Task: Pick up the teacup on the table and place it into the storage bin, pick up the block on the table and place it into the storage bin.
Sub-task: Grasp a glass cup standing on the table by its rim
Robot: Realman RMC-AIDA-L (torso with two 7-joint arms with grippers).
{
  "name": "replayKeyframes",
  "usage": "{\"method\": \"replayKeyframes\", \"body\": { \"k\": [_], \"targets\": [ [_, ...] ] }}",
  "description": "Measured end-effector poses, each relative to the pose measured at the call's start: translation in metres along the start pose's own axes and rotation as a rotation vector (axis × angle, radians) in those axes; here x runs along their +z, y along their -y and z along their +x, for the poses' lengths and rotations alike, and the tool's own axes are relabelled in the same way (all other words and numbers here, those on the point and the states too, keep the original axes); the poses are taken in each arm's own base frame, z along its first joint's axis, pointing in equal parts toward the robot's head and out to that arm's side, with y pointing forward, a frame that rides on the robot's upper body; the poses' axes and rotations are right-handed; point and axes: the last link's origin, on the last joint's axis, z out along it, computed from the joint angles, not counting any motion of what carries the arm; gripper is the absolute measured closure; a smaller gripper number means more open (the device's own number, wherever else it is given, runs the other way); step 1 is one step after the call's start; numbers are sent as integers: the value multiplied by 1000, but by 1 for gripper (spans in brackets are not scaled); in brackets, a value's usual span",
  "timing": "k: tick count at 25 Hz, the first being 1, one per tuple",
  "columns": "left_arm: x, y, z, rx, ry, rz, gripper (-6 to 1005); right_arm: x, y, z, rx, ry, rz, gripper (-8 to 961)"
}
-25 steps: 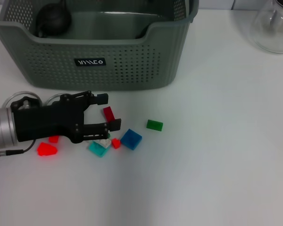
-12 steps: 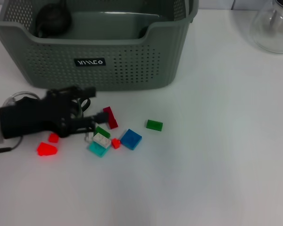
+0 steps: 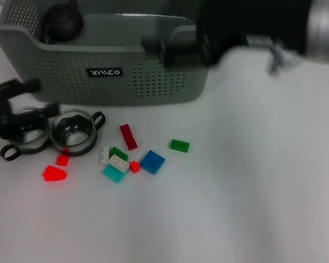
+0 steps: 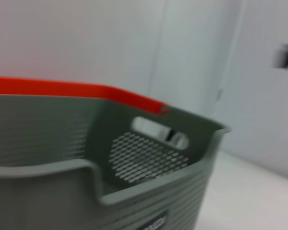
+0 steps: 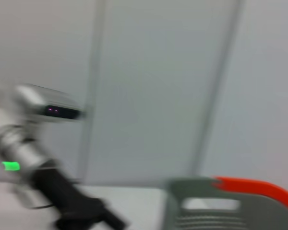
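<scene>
We judged the task barely begun: two clear glass teacups with dark handles point(image 3: 72, 131) stood side by side on the white bench point(image 3: 247, 186) just in front of the large grey-green perforated plastic storage bin point(image 3: 153, 82), and none of the small coloured plastic blocks point(image 3: 134, 159) had left the bench. They lay scattered near the cups: a dark red bar point(image 3: 128, 136), a blue square point(image 3: 152, 162), a green piece point(image 3: 179, 145), a teal and white cluster point(image 3: 115, 167) and three bright red bits point(image 3: 54, 173). Inside the bin, at its far left corner, sat a dark rounded object point(image 3: 61, 22) that we could not identify. Our left tool point(image 3: 11, 104) sat at the left edge beside the outer cup, its dark fingers spread apart and holding nothing. Our right tool point(image 3: 172, 49) was over the bin's front rim, smeared by motion, but it was open and carrying nothing. Both a cup and a block were left to be binned.
</scene>
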Motion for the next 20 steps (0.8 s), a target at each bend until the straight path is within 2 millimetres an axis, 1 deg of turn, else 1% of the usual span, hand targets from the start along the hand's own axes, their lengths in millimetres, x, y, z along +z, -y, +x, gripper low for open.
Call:
{"method": "replayKeyframes", "body": {
  "k": [1, 4, 8, 10, 13, 14, 17, 20],
  "targets": [
    [-3, 1, 1, 0, 8, 10, 171, -8, -7, 6, 6, 14, -37, 22],
    [-17, 5, 7, 9, 58, 63, 171, -23, -23, 24, 45, 37, -134, 22],
    [-28, 10, 9, -22, 165, 129, 172, -31, -31, 51, 162, 5, -255, 22],
    [-30, 15, 9, -55, 222, 174, 172, -32, -29, 65, 231, -22, -303, 22],
    [-31, 24, 12, -123, 305, 273, 172, -31, -24, 79, 310, -47, -340, 22],
    [-31, 26, 13, -139, 326, 296, 172, -29, -19, 85, 345, -59, -352, 22],
    [-26, 31, 20, -159, 384, 352, 172, -27, -15, 89, 361, -70, -356, 21],
    [-17, 35, 28, -155, 439, 395, 171, -24, -12, 92, 371, -85, -360, 21]
  ]
}}
